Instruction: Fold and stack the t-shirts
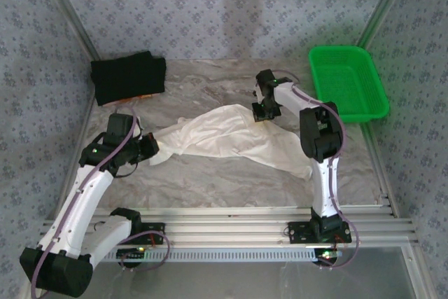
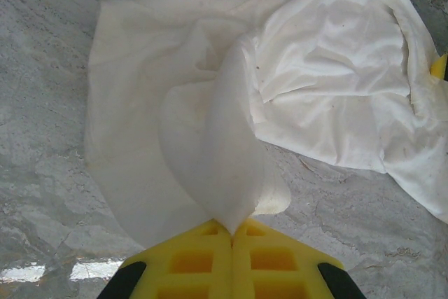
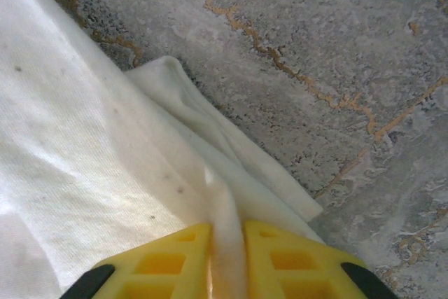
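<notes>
White shirt: the white shirt [image 1: 224, 138] is lying bunched and twisted across the middle of the table [image 1: 210, 187], strung between your two arms. It's nowhere near flat.

Black shirt: the black shirt [image 1: 128, 79] is in the far left corner, already in a squarish bundle with a bit of orange at its near edge. It's well apart from the white one.

Left side: the left gripper [image 2: 232, 227] is clamped tight on a pinch of white cloth at the shirt's left end, and the fabric fans out from the fingertips.

Right side: the right gripper [image 3: 225, 243] is at the far edge of the shirt, right of its middle. Its fingers are narrow with a ridge of cloth squeezed between them, so it looks like a grip on an edge fold.

Step, my guess: you're getting a grip with both hands so you can spread the shirt before folding.

Doing it well: lift both grips together and pull them apart gently until the twist in the middle drops out. Then lay it down flat with the bulk toward you.

Watch out: the right pinch looks shallow and close to the hem. I'd check it holds before you pull hard.

Basket: the green basket [image 1: 346, 85] sits off to the right. Keep your right elbow off it.
</notes>
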`<state>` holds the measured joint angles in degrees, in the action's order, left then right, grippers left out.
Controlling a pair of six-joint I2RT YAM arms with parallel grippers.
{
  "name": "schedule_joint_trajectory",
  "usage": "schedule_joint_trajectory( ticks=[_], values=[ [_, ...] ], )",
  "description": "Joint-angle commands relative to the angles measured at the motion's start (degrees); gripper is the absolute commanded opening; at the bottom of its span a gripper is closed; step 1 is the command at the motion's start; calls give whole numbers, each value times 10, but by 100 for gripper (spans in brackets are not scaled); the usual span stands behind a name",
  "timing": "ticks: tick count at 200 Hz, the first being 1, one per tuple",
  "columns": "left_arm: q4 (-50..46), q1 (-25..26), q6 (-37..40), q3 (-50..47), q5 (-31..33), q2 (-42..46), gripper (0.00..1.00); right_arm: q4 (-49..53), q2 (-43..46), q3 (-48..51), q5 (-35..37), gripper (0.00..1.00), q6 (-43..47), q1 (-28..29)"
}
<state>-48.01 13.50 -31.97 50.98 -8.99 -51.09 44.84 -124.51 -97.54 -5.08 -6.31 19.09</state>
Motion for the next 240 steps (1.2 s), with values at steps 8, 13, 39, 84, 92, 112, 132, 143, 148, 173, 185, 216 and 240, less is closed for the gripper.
schedule_joint_trajectory(
  ticks=[8,13,39,84,92,112,132,143,148,173,185,216,240],
  values=[
    [-4,-4,13,18,0,4,0,8,36,-10,34,14,11,7],
    [-4,-4,13,18,0,4,0,8,39,-11,39,12,11,7],
    [-2,-5,13,20,0,3,0,10,57,-12,51,2,11,8],
    [-10,-27,36,83,0,-18,0,33,121,-28,79,0,3,8],
    [-14,-36,43,105,-1,-26,0,42,134,-39,88,0,9,7],
    [-16,-59,57,161,-7,-50,0,69,167,-76,104,0,16,-1],
    [-9,-79,67,228,-16,-83,0,93,194,-120,100,0,11,-24],
    [-12,-88,75,275,-16,-105,0,103,211,-144,98,0,6,-39],
    [-13,-92,80,296,-17,-116,0,107,219,-157,96,0,3,-45],
    [-20,-101,109,409,-15,-166,0,116,254,-212,79,0,-7,-78],
    [-28,-105,124,464,-9,-189,0,122,265,-241,60,0,-15,-96],
    [-47,-113,154,627,3,-256,0,119,287,-324,0,0,-52,-150],
    [-53,-113,159,756,-1,-309,0,89,300,-378,-83,0,-89,-193]
  ],
)
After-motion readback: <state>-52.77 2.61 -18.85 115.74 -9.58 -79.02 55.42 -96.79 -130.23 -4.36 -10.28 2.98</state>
